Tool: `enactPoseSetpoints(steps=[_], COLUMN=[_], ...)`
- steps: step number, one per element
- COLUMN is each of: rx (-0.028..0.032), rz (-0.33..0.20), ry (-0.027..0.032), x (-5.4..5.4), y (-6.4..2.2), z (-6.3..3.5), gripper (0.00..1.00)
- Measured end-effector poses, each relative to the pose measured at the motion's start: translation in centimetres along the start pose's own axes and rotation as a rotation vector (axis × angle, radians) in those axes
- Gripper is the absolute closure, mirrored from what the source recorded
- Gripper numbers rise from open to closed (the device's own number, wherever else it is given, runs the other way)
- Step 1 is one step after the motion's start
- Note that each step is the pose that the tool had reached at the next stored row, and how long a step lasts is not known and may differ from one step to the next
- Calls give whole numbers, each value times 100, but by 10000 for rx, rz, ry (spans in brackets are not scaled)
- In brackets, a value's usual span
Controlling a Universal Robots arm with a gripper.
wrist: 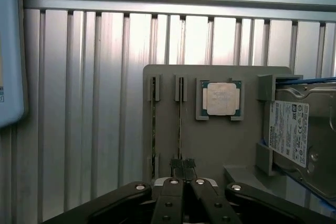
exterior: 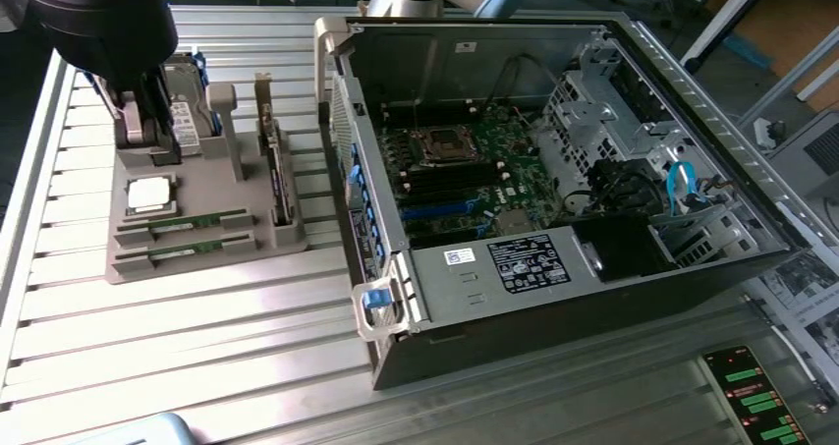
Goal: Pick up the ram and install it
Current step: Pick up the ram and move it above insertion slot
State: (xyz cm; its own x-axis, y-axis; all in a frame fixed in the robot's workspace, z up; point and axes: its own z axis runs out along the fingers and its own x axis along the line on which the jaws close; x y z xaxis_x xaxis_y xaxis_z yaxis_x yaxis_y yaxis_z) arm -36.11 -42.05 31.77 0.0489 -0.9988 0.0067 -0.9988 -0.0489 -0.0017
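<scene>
While its two dark fingers are pressed together and grip nothing, the black pincer hangs over a flat grey plastic parts tray that rests on a ribbed aluminium table. Straight out beyond the fingertips, in line with them, a long, thin green ram stick is seated on edge in its slot of the tray. The tips do not touch its near end. A second green ram stick lies parallel in the next slot, just beside the first, on the side away from the other parts.

On the other side of the first stick, further out from the pincer, a square silver processor chip sits in a shallow recess. Next to that chip and close to the pincer's flank, a silver hard drive with a white label stands in grey brackets.

At the tray's edge on the exterior view's right of the pincer, a dark expansion card stands on edge. Beyond it, well apart from the pincer, an open black computer case lies on its side with its green motherboard exposed. A pale blue object sits on the table, well off on the ram sticks' side of the pincer.
</scene>
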Motion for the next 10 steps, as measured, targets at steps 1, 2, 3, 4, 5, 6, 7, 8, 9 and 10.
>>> enactPoseSetpoints(steps=[1,2,3,4,5,6,7,8,9,10], rx=[1,-1,-1,-1,-2,-1,0,-1,-1,-1], rz=[0,0,0,0,0,0,0,0,0,0], ry=[0,1,1,1,1,1,0,0,0,1], x=[0,0,0,0,0,0,0,0,0,0], y=[0,1,1,1,1,1,1,1,1,1], z=[8,9,9,9,9,9,9,9,9,9], gripper=[89,89,89,89,89,89,89,89,89,89])
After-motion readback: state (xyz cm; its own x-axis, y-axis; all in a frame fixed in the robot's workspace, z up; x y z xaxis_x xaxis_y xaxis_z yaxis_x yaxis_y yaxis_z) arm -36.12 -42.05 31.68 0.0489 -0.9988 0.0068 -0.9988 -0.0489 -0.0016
